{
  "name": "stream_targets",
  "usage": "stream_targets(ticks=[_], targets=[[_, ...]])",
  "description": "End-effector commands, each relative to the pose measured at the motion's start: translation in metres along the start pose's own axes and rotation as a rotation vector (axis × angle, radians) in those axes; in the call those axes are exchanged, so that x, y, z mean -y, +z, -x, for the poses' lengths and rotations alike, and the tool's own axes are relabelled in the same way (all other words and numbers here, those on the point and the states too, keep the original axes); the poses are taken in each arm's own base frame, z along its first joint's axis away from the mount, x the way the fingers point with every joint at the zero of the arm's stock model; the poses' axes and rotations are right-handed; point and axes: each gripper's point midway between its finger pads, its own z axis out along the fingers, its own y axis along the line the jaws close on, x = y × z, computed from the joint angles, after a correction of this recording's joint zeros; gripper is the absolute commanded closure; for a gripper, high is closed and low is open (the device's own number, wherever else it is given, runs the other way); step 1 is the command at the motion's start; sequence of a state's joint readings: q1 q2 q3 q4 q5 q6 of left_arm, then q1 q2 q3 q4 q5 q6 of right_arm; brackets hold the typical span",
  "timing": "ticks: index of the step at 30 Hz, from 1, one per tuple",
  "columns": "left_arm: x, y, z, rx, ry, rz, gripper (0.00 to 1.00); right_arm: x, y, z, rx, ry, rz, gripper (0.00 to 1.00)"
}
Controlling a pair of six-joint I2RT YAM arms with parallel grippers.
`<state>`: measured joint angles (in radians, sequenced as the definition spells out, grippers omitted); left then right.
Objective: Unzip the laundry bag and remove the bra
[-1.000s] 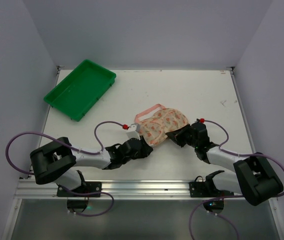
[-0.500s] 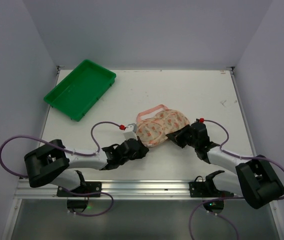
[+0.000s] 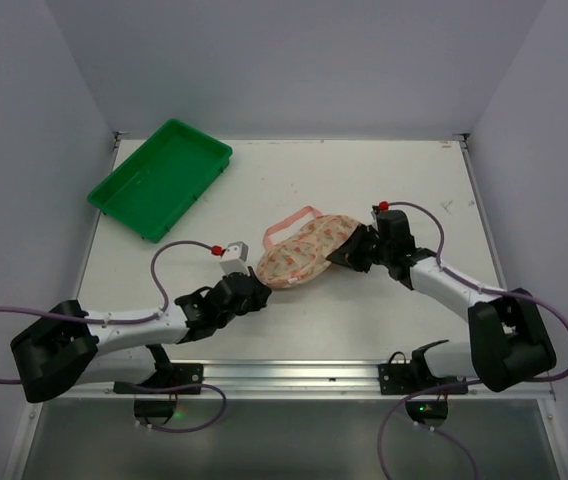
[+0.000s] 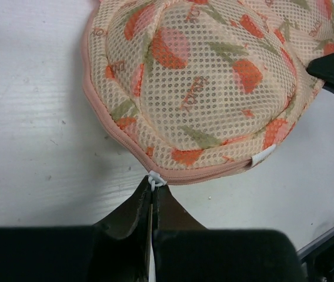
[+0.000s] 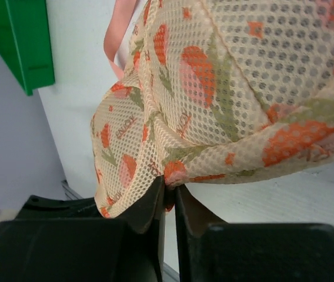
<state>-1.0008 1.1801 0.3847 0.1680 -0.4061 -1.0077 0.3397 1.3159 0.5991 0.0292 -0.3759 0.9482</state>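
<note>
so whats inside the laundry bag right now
Nothing of the inside shows. The laundry bag bulges, but its printed mesh hides the contents, and the pink zipper trim looks closed along the near edge. No bra is visible in any view.

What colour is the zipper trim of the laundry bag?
Pink zipper trim, best in the left wrist view.

White table boxed in by pale walls

The matte white table (image 3: pixel 364 180) is closed in by a plain back wall (image 3: pixel 294 60), a left wall (image 3: pixel 24 150) and a right wall (image 3: pixel 554 130) (all a cool lavender-grey). The light is soft and even. Faint scuffs (image 3: pixel 447 207) mark the far right corner, and an aluminium rail (image 3: pixel 294 372) runs along the near edge.
</note>
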Motion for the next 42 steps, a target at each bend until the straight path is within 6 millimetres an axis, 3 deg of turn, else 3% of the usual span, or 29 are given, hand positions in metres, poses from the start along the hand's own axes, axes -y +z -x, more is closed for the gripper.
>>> stream_targets(ticks=[1, 3, 4, 6, 7, 9, 10, 17, 23, 26, 27, 30, 33, 34, 36, 37, 42], targets=[[-0.03, 0.002, -0.004, -0.019, 0.106, 0.07, 1.0, 0.011, -0.004, 0.02, 0.045, -0.121, -0.08, 0.86], [-0.006, 0.001, 0.0, -0.008, 0.082, -0.015, 1.0, 0.004, -0.011, 0.021, 0.075, -0.126, -0.052, 0.65], [0.005, -0.001, -0.004, -0.012, 0.082, -0.051, 1.0, 0.004, -0.014, 0.021, 0.09, -0.125, -0.056, 0.44], [0.024, 0.0, -0.002, -0.007, 0.053, -0.109, 1.0, 0.0, -0.02, 0.014, 0.094, -0.128, -0.058, 0.29], [0.032, 0.0, -0.005, -0.024, 0.048, -0.133, 1.0, -0.004, -0.026, 0.016, 0.132, -0.137, -0.062, 0.15], [0.044, 0.005, -0.006, -0.041, 0.04, -0.149, 1.0, -0.007, -0.03, 0.0, 0.12, -0.14, -0.078, 0.02], [0.046, 0.008, -0.013, -0.066, 0.046, -0.152, 1.0, -0.01, -0.035, 0.0, 0.151, -0.141, -0.083, 0.01], [0.08, 0.015, -0.024, -0.115, 0.006, -0.216, 1.0, 0.004, -0.034, -0.064, 0.076, 0.036, -0.052, 0.01], [0.103, 0.016, -0.032, -0.135, 0.025, -0.254, 1.0, -0.006, -0.027, -0.078, 0.059, 0.101, -0.02, 0.01], [0.106, 0.015, -0.037, -0.145, 0.039, -0.259, 1.0, -0.002, -0.018, -0.08, 0.056, 0.126, -0.033, 0.01], [0.106, 0.015, -0.037, -0.147, 0.039, -0.259, 1.0, -0.011, -0.015, -0.076, 0.068, 0.136, 0.002, 0.01], [0.104, 0.012, -0.041, -0.152, 0.042, -0.257, 1.0, -0.013, -0.007, -0.075, 0.064, 0.144, 0.001, 0.08], [0.1, 0.011, -0.038, -0.141, 0.044, -0.243, 1.0, -0.007, 0.002, -0.078, 0.048, 0.146, -0.034, 0.45], [0.097, 0.01, -0.036, -0.135, 0.048, -0.236, 1.0, -0.005, 0.003, -0.078, 0.048, 0.146, -0.044, 0.71], [0.087, 0.01, -0.035, -0.123, 0.061, -0.196, 1.0, -0.001, 0.0, -0.079, 0.039, 0.126, -0.057, 0.92], [0.079, 0.009, -0.034, -0.113, 0.064, -0.177, 1.0, -0.01, -0.003, -0.075, 0.039, 0.109, -0.035, 1.0], [0.033, 0.006, -0.026, -0.05, 0.077, -0.075, 1.0, -0.009, -0.016, -0.067, -0.047, -0.041, -0.035, 1.0]])
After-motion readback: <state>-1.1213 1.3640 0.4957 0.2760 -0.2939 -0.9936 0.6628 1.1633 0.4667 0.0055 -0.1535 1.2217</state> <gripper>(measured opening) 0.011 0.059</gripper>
